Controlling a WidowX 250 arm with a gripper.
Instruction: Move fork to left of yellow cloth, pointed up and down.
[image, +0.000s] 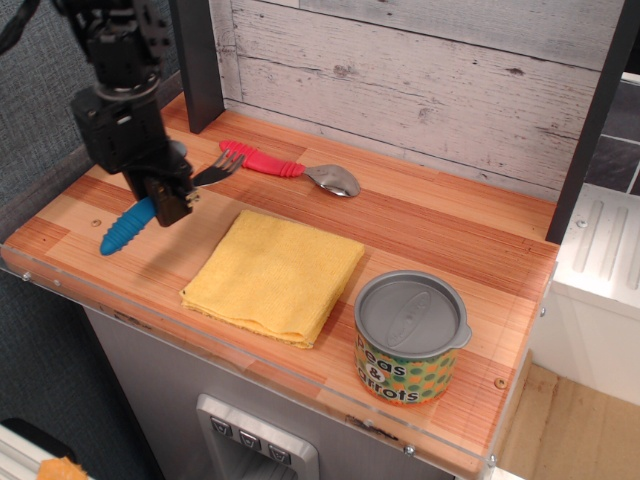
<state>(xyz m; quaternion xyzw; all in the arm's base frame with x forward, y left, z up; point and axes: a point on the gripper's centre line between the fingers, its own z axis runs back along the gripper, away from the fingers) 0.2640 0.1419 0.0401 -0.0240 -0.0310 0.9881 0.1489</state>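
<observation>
Your gripper (170, 203) sits over the bench's left end, fingers clamped on the fork (150, 208) about mid-length. The fork lies aslant: blue handle pointing down toward the front-left corner, grey tines up toward the back wall, just short of the spoon (290, 168). You cannot tell whether the fork touches the bench or hangs just above it. The cloth (274, 274) lies near the front edge, right of the fork and apart from it. The spoon rests along the back edge, red handle leftward. The can (410, 338) stands near the front-right corner, just beside the cloth.
</observation>
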